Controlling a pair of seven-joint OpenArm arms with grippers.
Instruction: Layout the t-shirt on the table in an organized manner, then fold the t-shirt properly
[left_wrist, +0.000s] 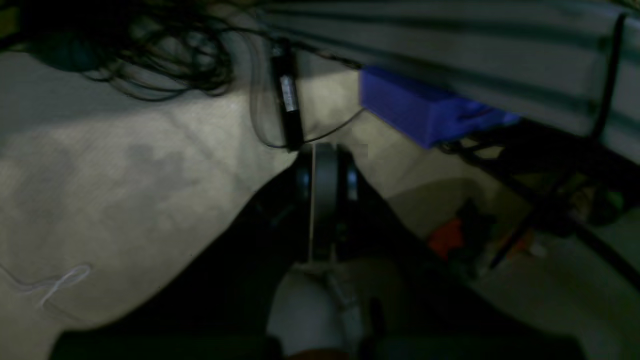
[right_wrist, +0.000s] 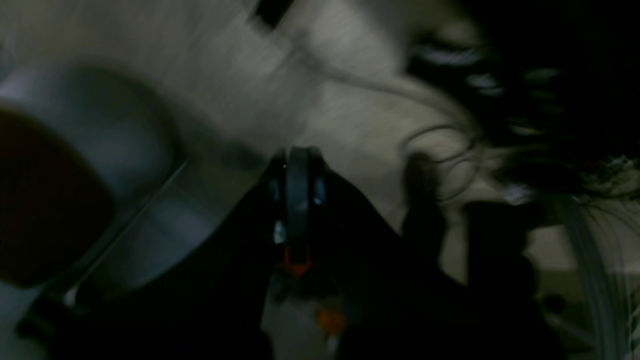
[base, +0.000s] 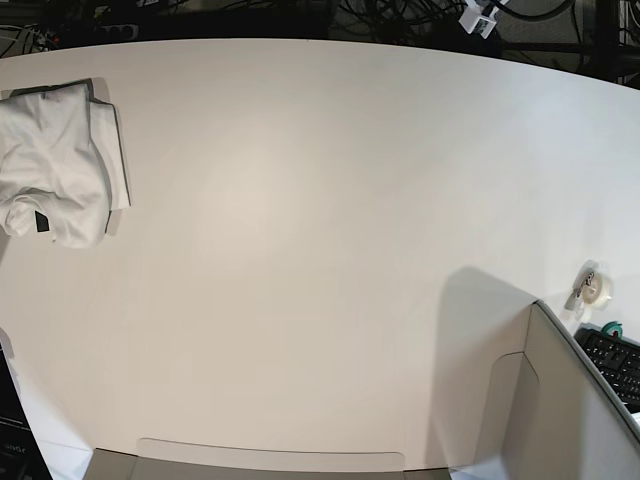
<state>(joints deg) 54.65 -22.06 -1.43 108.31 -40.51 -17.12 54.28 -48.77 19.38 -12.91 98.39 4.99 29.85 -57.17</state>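
Observation:
The t-shirt (base: 55, 165) lies as a white, loosely folded bundle at the far left of the table (base: 320, 250), plain side up, with a small dark tag near its front edge. Neither arm shows in the base view. In the dark, blurred left wrist view, my left gripper (left_wrist: 325, 150) has its jaws pressed together with nothing between them, over a pale surface. My right gripper (right_wrist: 298, 152) is likewise shut and holds nothing in the right wrist view. The shirt appears in neither wrist view.
A grey-beige partition panel (base: 560, 400) stands at the table's front right, with a tape roll (base: 595, 288) and a keyboard (base: 615, 360) beside it. Cables (base: 400, 15) run behind the far edge. A blue box (left_wrist: 425, 110) and tangled black cables (left_wrist: 150, 50) lie ahead of the left gripper.

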